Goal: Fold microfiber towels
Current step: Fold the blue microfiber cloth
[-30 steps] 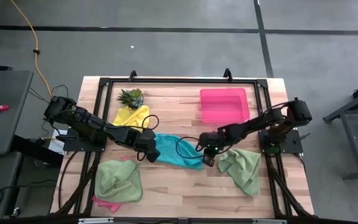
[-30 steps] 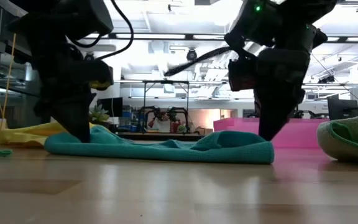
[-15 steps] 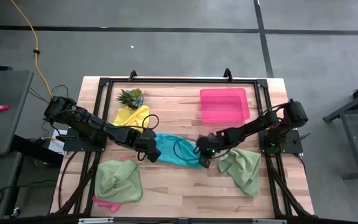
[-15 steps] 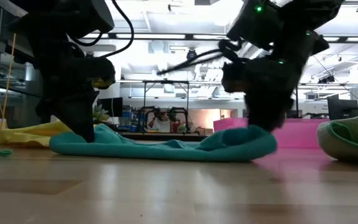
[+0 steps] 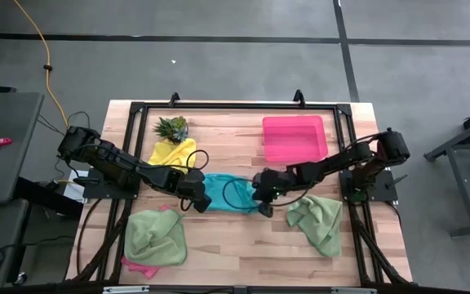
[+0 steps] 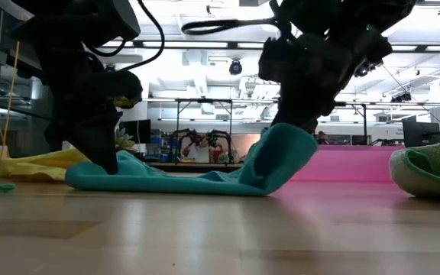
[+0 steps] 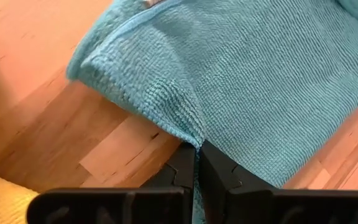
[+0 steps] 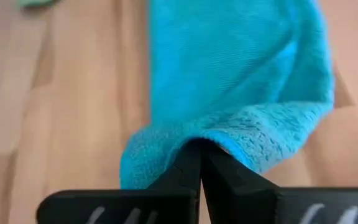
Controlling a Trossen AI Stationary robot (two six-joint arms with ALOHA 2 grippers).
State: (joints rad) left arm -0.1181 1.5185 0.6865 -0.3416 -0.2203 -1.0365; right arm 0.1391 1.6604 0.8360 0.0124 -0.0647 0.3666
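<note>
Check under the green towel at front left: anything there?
A pink towel pokes out from beneath the green towel at its front edge. Only that strip and a bit at the back edge show; the rest is covered.

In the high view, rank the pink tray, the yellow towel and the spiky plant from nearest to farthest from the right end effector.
Measured from the right end effector, shut on the teal towel:
1. Pink tray, toward the table's far right.
2. Yellow towel, across on the left side.
3. Spiky plant, at the far left, beyond the yellow towel.
</note>
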